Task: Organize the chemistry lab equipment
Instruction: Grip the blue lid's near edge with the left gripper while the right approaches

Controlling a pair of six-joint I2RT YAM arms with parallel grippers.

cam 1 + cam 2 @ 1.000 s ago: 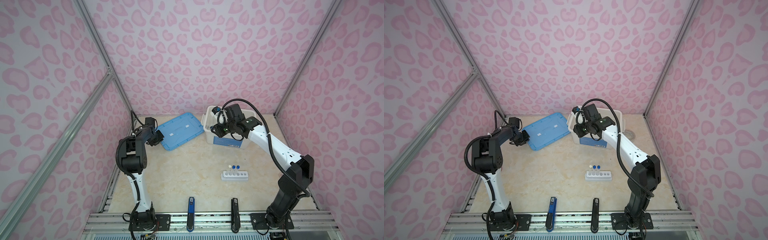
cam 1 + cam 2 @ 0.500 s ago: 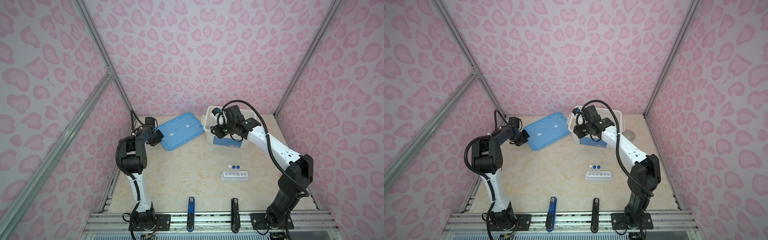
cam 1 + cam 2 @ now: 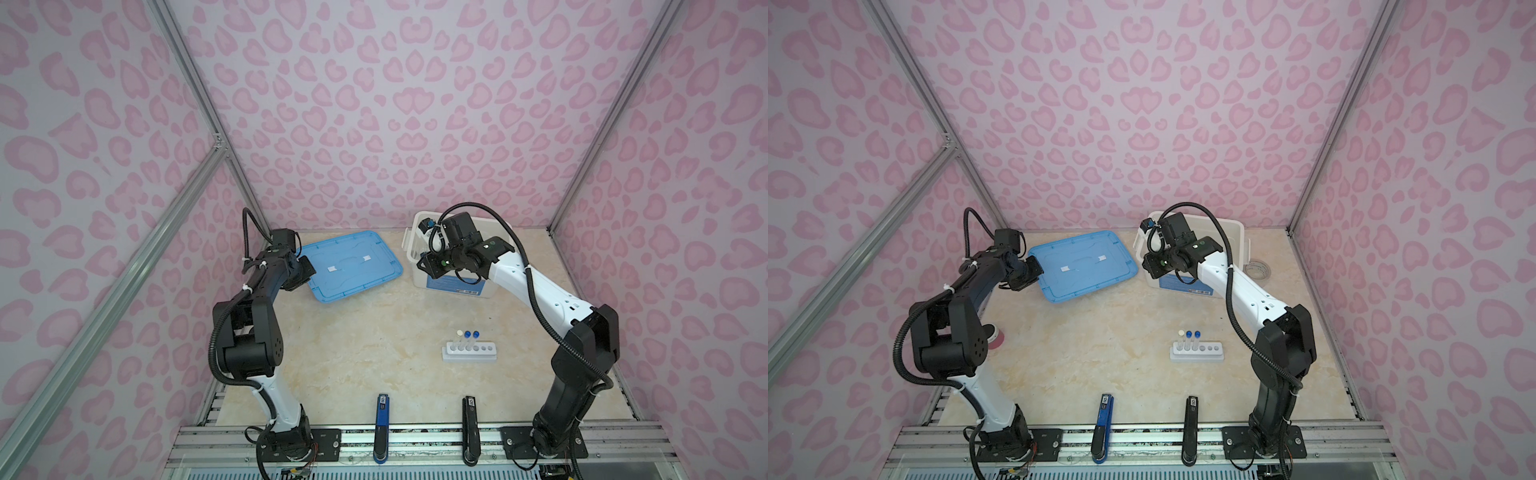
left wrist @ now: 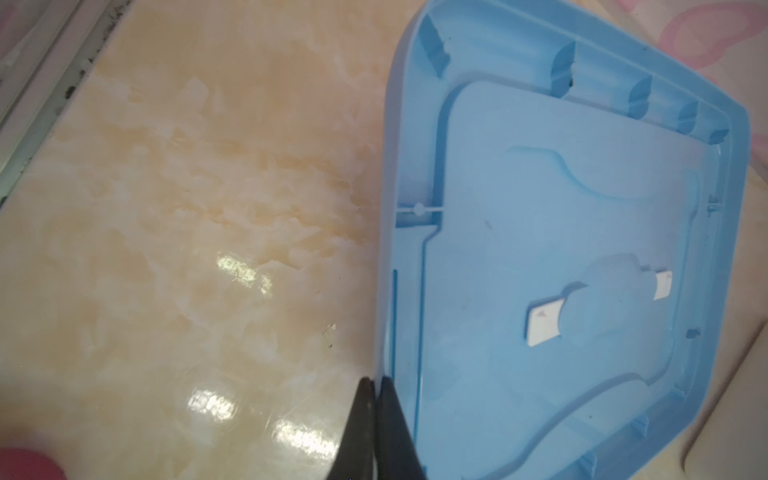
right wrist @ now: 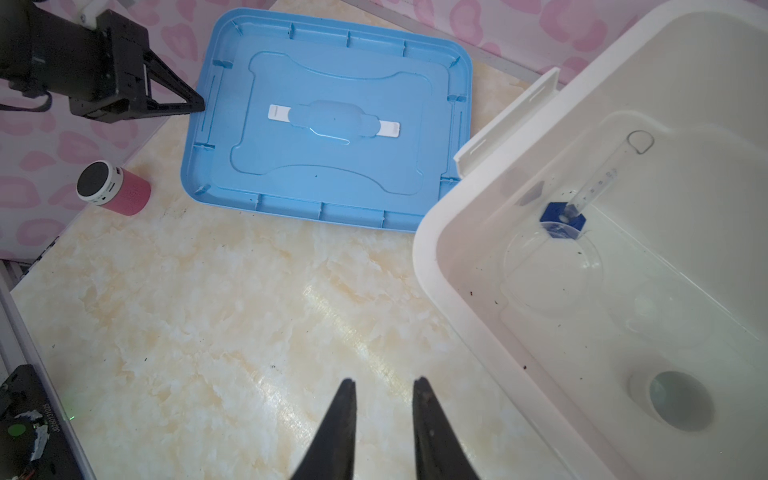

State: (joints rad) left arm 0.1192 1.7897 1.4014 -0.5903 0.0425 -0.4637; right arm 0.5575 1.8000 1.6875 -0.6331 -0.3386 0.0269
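Since a second ago the jaws of the left gripper (image 4: 375, 384) have closed; now they pinch the rim of the blue lid (image 4: 561, 249), which has shifted a little to the left and turned slightly. The right gripper (image 5: 384, 384) has hardly moved; its jaws stand a little apart over the worktop and hold nothing. Beside it, the white bin (image 5: 432, 257) holds the blue-based cylinder (image 5: 563, 216), clear round dish (image 5: 552, 274) and small white cup (image 5: 677, 401). The white rack (image 3: 469, 352) with three tubes (image 3: 467, 338) stands well apart.
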